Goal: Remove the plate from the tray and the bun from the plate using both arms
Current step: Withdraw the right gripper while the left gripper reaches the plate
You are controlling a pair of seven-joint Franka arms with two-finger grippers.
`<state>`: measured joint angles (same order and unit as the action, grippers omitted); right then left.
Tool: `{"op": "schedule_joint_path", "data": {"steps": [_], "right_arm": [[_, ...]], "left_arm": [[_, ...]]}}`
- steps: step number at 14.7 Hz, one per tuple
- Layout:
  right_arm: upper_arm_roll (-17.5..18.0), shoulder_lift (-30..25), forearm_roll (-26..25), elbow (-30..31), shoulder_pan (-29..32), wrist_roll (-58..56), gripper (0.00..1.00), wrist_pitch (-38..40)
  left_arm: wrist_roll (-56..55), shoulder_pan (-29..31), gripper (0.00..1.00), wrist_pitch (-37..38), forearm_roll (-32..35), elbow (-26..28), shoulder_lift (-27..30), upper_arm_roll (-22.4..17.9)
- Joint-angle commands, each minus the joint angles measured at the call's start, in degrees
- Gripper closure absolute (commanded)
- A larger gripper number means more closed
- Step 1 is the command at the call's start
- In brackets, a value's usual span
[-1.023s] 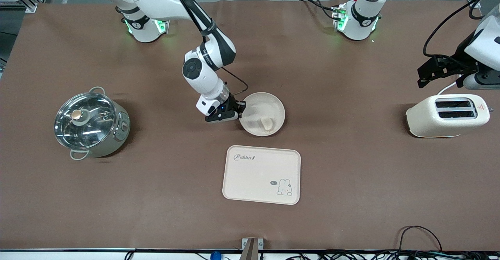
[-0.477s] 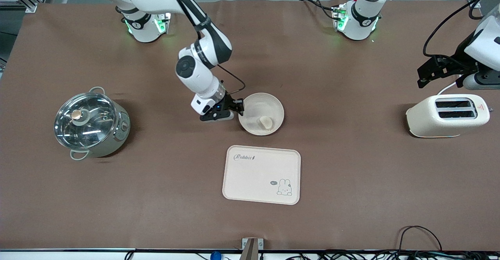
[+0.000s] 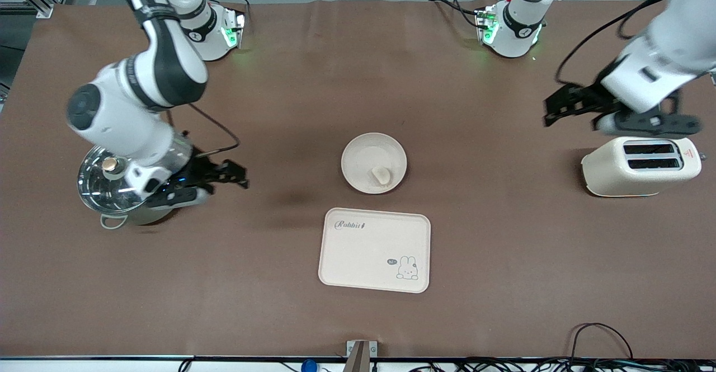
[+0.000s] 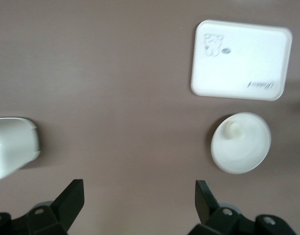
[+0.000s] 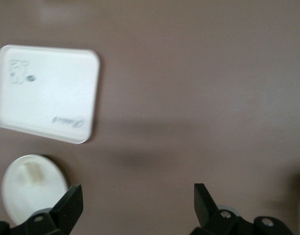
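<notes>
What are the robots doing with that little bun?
Nothing is held right now. The plate sits on the table, off the tray, with the bun on it. The right gripper, fingers open, is beside the pot. The left gripper, also open, is near the toaster.

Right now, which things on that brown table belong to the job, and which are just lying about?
Part of the job: round cream-white plate; small pale oblong bun on it; cream rectangular "Rabbit" tray.

Just lying about: steel pot with glass lid; cream two-slot toaster.
</notes>
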<state>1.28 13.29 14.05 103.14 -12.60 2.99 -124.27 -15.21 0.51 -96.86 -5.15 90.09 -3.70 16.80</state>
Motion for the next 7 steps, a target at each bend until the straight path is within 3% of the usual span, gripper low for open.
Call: {"op": "schedule_joint_path", "data": {"steps": [1,4,7], "right_arm": [[1.01,1.30,-6.22,-7.23,3.35,0.00,0.00,7.26],[0.92,0.42,-8.25,-8.92,8.36,-6.74,0.00,14.65],[0.92,-0.81,-12.45,-9.36,11.80,-9.41,0.00,15.11]], "left_arm": [[-15.06,-5.05,0.00,-13.57,1.53,5.96,-5.15,6.04],[-30.44,-14.37,0.00,-20.53,14.86,5.36,-16.39,6.40],[-38.30,-18.34,0.00,-23.54,19.29,-0.51,-27.46,6.58]]}}
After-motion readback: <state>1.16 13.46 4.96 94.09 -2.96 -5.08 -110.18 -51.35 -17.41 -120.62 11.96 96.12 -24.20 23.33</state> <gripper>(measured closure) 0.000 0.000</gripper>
